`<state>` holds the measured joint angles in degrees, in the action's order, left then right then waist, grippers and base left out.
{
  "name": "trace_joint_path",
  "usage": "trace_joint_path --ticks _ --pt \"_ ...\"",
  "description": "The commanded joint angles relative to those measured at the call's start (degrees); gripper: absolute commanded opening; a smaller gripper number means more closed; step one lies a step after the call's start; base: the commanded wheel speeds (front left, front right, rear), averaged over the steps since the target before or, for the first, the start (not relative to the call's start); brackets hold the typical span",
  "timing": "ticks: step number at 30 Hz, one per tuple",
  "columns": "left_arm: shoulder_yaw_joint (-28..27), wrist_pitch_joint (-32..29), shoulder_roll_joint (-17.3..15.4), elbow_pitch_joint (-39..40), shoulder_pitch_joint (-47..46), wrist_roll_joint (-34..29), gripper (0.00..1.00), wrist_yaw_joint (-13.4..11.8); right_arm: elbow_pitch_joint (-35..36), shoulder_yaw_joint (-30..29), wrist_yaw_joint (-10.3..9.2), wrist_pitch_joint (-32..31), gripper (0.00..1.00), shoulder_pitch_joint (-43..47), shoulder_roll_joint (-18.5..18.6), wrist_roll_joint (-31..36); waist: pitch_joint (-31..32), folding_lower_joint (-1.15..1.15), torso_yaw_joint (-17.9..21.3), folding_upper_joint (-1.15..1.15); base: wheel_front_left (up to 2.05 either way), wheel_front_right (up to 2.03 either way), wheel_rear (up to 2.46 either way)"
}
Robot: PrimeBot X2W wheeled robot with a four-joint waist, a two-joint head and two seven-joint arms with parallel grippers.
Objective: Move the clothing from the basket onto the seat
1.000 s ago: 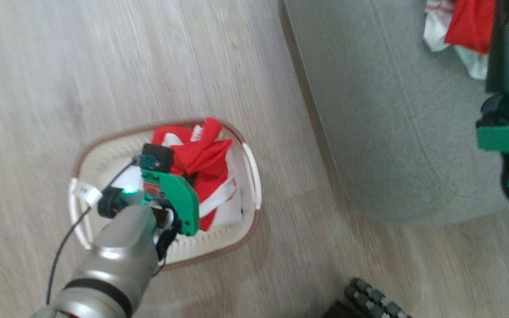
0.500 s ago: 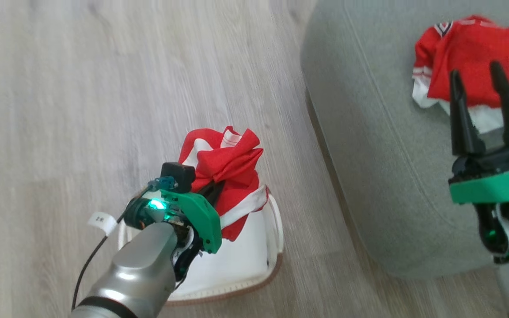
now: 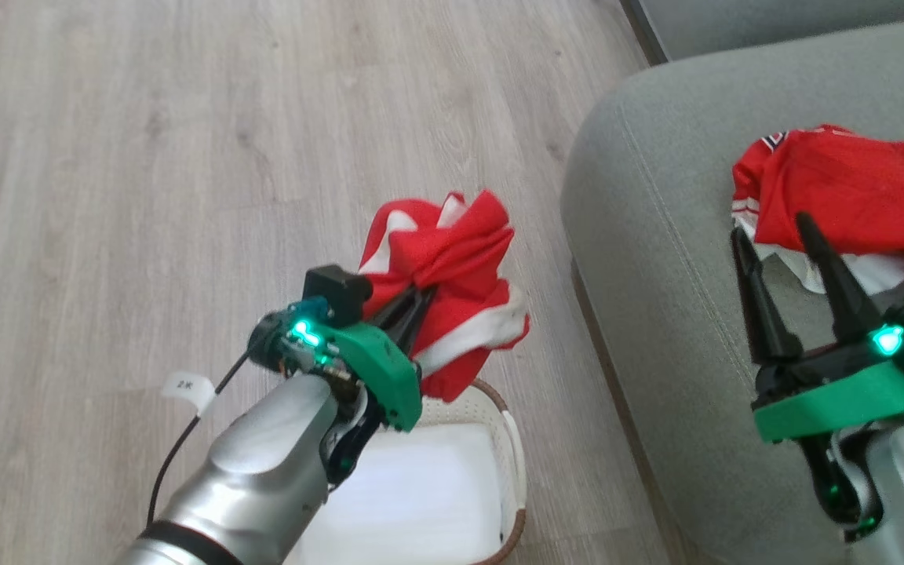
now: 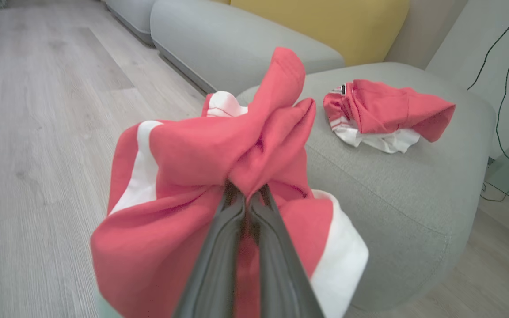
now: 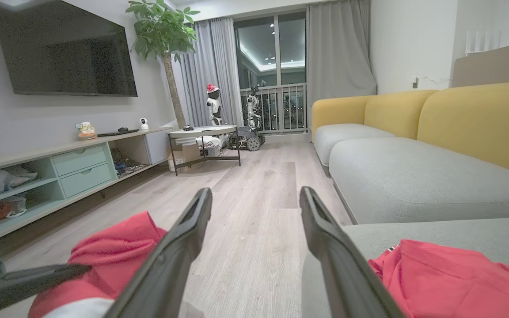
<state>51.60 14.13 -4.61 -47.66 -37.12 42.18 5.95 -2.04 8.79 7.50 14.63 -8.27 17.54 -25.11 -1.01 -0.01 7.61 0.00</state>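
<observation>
While clamped tight on a bunched red sports garment (image 3: 452, 259) with white stripes, holds it in mid-air by the left gripper (image 3: 421, 294), near the centre of the head view. Hangs the cloth's lower end just above the far rim of the cream-white basket (image 3: 515, 471) at 6 o'clock. Presses both dark fingers (image 4: 219, 247) together in the left wrist view, with red fabric pinched at the tips and spilling toward 9 and 3 o'clock. Poses the right gripper (image 3: 768, 227) at 4 o'clock of the head view, jaws wide apart and gripping nothing. Points those tips toward 12 o'clock, at the near edge of a second red garment (image 3: 844, 180); touching or not, cannot tell. Shows that second garment white-trimmed and crumpled, lying on the grey-green seat (image 3: 656, 275) at 2 o'clock. Has the gripped garment off the seat, at its 9 o'clock side, over pale wood-look floor (image 3: 146, 157).
</observation>
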Motion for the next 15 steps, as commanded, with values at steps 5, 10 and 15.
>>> trace_joint_path --ticks 5,10,15 --pt "-2.7 0.5 -3.4 10.2 -3.3 -1.1 0.00 -2.5 1.4 2.2 -0.01 0.4 1.00 0.4 0.1 0.6 1.4 0.01 -1.1 0.00 0.00 0.00 0.00" --pt "-3.9 -1.1 -5.7 18.1 -4.0 -1.2 0.00 -5.2 1.2 4.1 -0.01 0.4 1.00 1.2 -0.3 0.5 1.8 0.01 -1.2 0.00 0.00 0.00 0.00" --pt "-4.4 -3.1 -7.9 23.7 -3.9 -1.3 0.00 -7.3 1.1 6.1 -0.01 0.4 1.00 1.0 -0.1 0.5 1.8 0.01 -1.1 0.00 0.00 0.00 0.00"
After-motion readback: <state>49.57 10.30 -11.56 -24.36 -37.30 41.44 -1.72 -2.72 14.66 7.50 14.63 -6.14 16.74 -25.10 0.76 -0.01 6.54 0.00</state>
